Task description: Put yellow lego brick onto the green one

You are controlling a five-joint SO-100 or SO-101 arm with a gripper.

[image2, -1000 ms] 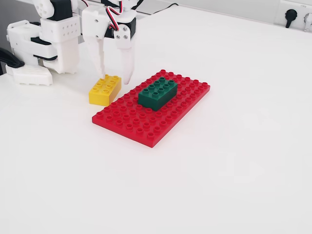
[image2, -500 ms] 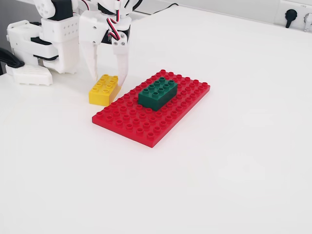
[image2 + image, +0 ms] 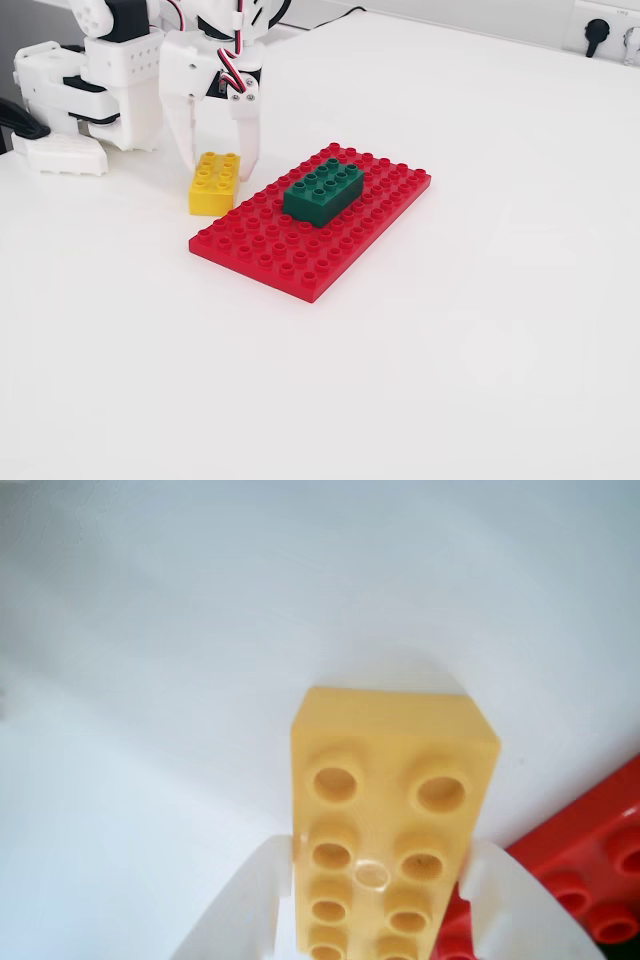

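In the fixed view, the bare white table takes up the whole lower part of the frame, nothing on it there. A bit further back, around the middle, a big flat red baseplate is laid out diagonally, and the green one is seated on its studs toward the upper half of the plate. Just left of the plate's upper-left edge, the yellow lego brick is found flat on the table, studs up, very close to the plate or maybe touching it, hard to call. The gripper is lowered over the brick's far end with one white finger on each long side. In the wrist view the yellow brick fills the lower centre and the fingertips are seen right against its sides, so it's pinched, though the brick isn't lifted. Upper left, the white arm base is parked at the table's edge.
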